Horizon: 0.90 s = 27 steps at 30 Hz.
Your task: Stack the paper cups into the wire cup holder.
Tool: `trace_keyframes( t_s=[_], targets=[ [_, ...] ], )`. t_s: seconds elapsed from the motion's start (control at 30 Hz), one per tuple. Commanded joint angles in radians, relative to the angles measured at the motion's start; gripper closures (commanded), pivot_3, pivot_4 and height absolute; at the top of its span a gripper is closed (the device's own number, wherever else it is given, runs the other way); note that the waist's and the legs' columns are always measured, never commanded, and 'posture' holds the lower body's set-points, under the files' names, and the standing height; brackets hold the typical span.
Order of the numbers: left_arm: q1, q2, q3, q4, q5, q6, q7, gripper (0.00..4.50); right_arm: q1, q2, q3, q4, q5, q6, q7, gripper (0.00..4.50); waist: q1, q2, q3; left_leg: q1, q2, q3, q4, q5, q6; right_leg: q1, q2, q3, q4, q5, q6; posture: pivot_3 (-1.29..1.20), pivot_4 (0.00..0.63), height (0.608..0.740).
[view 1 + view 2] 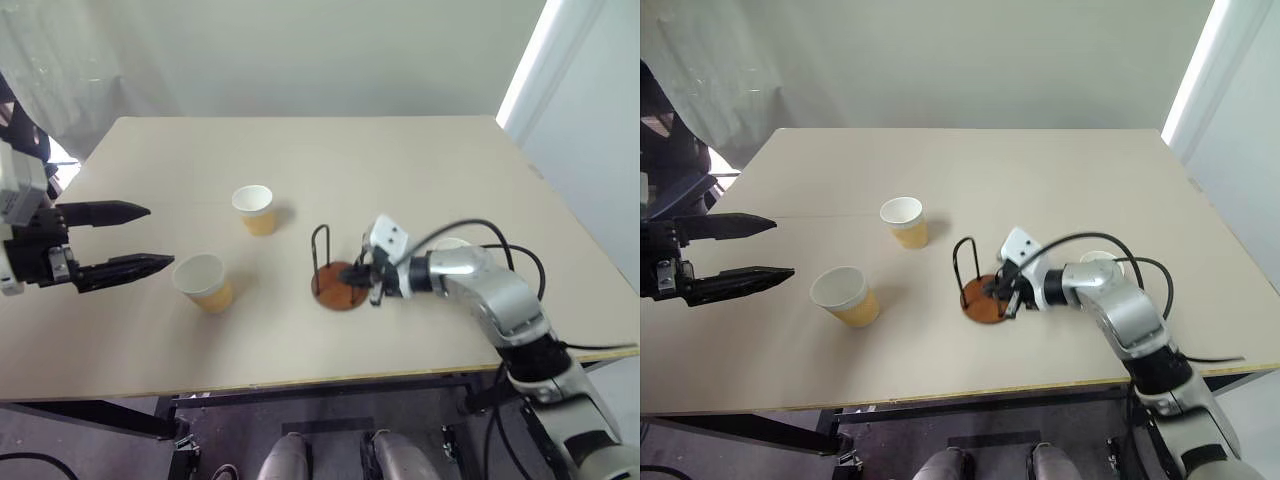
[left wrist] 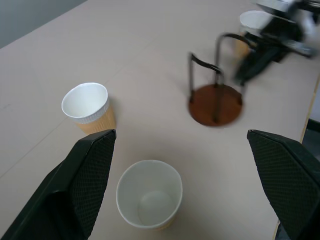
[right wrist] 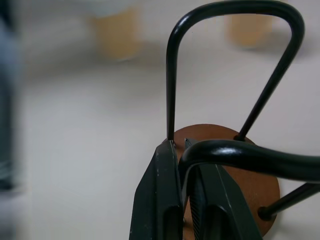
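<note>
Reddish-brown disc-based wire cup holder [image 1: 338,285] mid-table. Right gripper [image 3: 186,200] clamped on its wire loop. Third yellow-tan paper cup [image 1: 1100,262] half hidden behind right arm (others left of holder). Left gripper [image 1: 112,240] wide, empty.

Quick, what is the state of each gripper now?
Left gripper: open, holding nothing.
Right gripper: shut on a wire loop of the cup holder.
</note>
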Motion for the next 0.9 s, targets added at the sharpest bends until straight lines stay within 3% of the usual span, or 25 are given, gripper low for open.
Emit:
trace_keyframes(
  t_s=[0.03, 0.77, 0.9],
  targets=[
    [-0.029, 0.025, -0.005, 0.01, 0.005, -0.022, -0.011, 0.0, 0.012, -0.022, -0.007, -0.09, 0.057, 0.017, 0.035, 4.47, -0.001, 0.0, 0.0, 0.0, 0.0, 0.0, 0.0, 0.001, 0.0, 0.0, 0.0, 0.0, 0.0, 0.0, 0.0, 0.0, 0.15, 0.74],
    [-0.091, 0.045, -0.073, 0.057, 0.025, -0.047, -0.036, 0.0, -0.007, 0.016, 0.026, 0.059, 0.003, -0.235, 0.066, 4.47, -0.001, 0.0, 0.0, 0.002, 0.0, 0.0, -0.001, 0.001, 0.0, 0.0, 0.001, 0.001, 0.0, 0.001, -0.003, 0.0, 0.15, 0.74],
    [-0.108, 0.047, -0.084, 0.066, 0.031, -0.05, -0.038, 0.0, -0.013, 0.004, 0.024, 0.064, 0.003, -0.252, 0.089, 3.41, -0.001, 0.0, 0.0, 0.002, 0.0, 0.0, -0.001, 0.001, 0.0, 0.001, 0.001, 0.001, 0.0, 0.001, -0.003, 0.0, 0.15, 0.74]
  ],
)
